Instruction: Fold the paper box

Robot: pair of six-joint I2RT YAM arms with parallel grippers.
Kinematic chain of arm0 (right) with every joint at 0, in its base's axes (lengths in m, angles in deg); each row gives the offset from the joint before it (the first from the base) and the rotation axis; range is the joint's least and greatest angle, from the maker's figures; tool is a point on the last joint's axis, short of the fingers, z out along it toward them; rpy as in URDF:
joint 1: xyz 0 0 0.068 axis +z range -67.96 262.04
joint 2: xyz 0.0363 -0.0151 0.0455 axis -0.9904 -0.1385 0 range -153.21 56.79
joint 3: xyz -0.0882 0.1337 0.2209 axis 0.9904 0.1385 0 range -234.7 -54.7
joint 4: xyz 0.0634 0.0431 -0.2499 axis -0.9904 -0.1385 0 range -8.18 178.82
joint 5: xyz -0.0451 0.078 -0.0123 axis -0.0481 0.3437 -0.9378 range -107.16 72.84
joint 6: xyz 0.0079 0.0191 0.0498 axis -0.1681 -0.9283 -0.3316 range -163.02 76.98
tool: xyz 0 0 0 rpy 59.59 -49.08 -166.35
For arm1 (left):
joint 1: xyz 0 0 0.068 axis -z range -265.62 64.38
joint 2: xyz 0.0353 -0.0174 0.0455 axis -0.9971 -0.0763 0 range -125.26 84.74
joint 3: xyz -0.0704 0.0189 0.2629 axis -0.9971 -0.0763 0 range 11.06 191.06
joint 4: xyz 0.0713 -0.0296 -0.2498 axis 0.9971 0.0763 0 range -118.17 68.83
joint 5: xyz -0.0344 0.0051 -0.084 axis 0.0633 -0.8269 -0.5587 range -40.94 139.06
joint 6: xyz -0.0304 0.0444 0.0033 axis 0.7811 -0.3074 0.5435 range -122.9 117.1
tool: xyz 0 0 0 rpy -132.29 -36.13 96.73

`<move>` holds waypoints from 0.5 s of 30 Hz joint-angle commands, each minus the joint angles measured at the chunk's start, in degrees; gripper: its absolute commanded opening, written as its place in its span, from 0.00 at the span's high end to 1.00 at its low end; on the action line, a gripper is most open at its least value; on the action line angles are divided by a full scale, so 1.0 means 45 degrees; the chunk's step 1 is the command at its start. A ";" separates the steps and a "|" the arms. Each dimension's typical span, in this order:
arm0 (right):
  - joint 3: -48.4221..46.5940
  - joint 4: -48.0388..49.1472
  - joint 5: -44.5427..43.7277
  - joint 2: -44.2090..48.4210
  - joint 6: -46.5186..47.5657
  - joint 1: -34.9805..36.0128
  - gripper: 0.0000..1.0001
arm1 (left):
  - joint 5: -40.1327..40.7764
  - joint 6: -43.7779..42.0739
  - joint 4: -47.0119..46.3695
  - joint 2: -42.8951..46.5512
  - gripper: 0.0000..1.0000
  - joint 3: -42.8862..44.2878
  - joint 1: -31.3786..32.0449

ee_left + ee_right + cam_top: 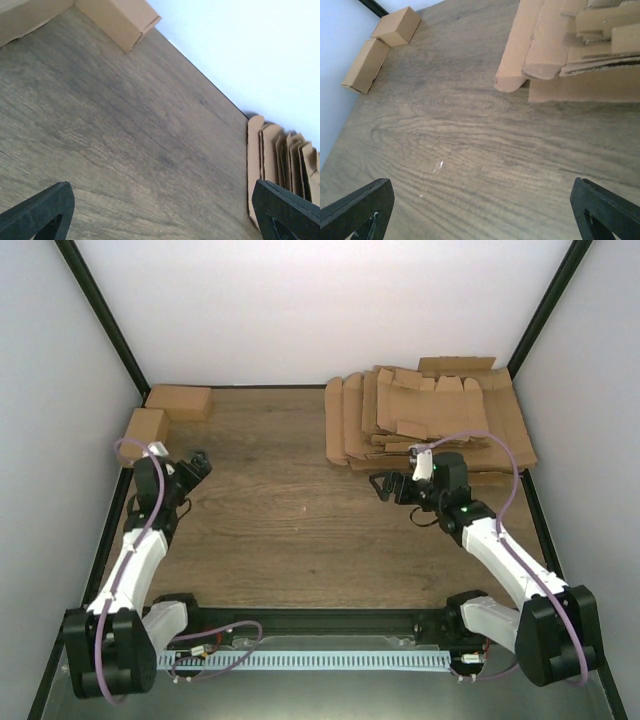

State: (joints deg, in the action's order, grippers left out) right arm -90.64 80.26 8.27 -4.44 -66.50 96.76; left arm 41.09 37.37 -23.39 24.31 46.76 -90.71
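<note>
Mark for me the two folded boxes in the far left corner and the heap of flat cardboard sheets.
back folded box (180, 402): top view, middle of its top face.
side folded box (146, 428): top view, middle of its top face.
cardboard heap (430, 420): top view, a sheet near the heap's middle.

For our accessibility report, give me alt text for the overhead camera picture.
Two robot arms reach over a wooden table, left hand and right hand both open and empty. Flat cardboard sheets are heaped far right; two small folded boxes sit far left.
</note>
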 commanded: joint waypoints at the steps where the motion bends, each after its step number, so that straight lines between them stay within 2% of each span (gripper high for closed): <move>1: 0.1000 0.2671 -0.1176 -0.0174 0.0290 -0.0056 0.00 | 0.0307 -0.2350 -0.2285 0.0994 0.00 -0.1569 0.0444; 6: 0.2506 0.5792 -0.3017 -0.0185 0.0630 -0.0068 0.00 | 0.1494 -0.3897 -0.3368 0.1062 0.00 -0.2474 0.0975; 10: 0.2633 0.6573 -0.4579 -0.0554 0.1361 -0.0240 0.00 | 0.2611 -0.4759 -0.3843 0.1350 0.00 -0.2946 0.1067; 15: 0.2978 0.7022 -0.4205 -0.0730 0.1354 -0.1289 0.00 | 0.3122 -0.4641 -0.5484 0.2089 0.00 -0.4504 0.1094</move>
State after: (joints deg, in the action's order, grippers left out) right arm -77.88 106.23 -8.23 -7.48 -62.11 94.44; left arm 51.76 18.93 -40.57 31.37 30.63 -86.07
